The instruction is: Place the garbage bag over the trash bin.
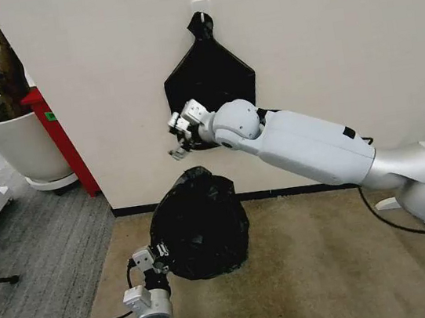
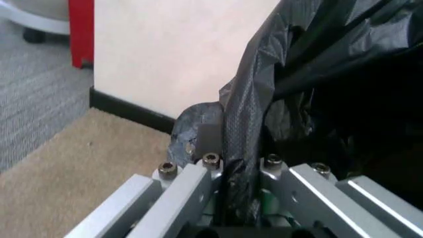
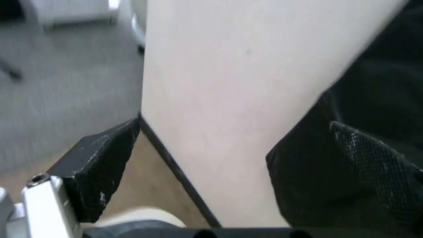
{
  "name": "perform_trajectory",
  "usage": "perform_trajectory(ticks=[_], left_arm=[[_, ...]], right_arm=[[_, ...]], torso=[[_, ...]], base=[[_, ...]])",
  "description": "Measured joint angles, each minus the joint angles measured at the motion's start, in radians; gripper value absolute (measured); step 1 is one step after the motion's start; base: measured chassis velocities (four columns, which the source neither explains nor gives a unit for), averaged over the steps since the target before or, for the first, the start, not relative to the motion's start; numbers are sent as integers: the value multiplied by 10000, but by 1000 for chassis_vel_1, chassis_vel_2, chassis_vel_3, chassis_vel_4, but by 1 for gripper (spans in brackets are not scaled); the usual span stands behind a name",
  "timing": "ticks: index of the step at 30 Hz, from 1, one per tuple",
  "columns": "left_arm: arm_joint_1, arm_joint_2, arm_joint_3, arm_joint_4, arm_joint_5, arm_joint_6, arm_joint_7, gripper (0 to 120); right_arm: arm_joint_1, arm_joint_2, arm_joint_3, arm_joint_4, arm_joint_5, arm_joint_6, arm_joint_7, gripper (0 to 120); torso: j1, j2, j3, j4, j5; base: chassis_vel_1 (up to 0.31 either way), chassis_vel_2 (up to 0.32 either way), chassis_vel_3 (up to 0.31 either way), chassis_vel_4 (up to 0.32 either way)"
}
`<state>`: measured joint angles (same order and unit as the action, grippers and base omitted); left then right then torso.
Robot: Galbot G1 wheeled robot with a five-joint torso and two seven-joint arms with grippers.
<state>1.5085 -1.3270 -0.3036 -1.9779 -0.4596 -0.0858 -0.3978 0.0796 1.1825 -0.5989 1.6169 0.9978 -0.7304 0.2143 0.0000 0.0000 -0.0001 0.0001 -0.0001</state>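
Left tool (image 1: 160,251): one, low in the head view, its fingers (image 2: 191,181) pressed together on a fold of the garbage bag (image 1: 198,224); the left wrist view shows black film running down between the two metal fingers.
Right tool (image 1: 179,141): one, raised in front of the wall beside the hanging black sheaf (image 1: 208,68); the right wrist view shows its two dark pads (image 3: 102,166) spread wide with nothing between them.
Garbage bag: one, a glossy black crumpled mass draped over something on the beige carpet (image 1: 323,270) near the wall's black skirting; it is pinched at its lower left edge.
Trash bin: I cannot tell whether it sits under the bag; the film hides whatever is beneath.
Black sheaf: one, flat with a knotted top, hung on one white wall hook (image 1: 199,5).
Planter (image 1: 16,139): one, white, with a tree, far left.
Red panel (image 1: 59,137): one, against the wall corner.
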Motion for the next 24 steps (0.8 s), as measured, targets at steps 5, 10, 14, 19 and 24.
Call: perform_trajectory(ticks=[5,10,14,19,24], left_arm=[[-164,-122,-74,113,-337,101,-106,1],[-378,-183,-136,338,-406,107,-147,1],[-538,-310,-169,530,-425,108,-166,1],[-584,-424,-115,613,-399,111,-171,1],[-586,-448,-111,617,-384,113,-171,1]], right_arm=[[-975,-392,568,796,1188,-17,2453,100],[-1532,-953,529,1321,1397,-24,2889,100],[-1932,-1635,384,1885,1297,-27,2879,100],[-2100,-1937,377,2191,1192,-27,2821,100],[-2251,-2136,289,2286,982,-27,2681,100]], torso=[[0,0,1,-3,3],[0,0,1,-2,3],[0,0,0,-4,3],[0,0,0,-1,2],[0,0,0,-1,3]], base=[[0,0,0,0],[0,0,0,0],[0,0,0,0],[0,0,0,0],[0,0,0,0]])
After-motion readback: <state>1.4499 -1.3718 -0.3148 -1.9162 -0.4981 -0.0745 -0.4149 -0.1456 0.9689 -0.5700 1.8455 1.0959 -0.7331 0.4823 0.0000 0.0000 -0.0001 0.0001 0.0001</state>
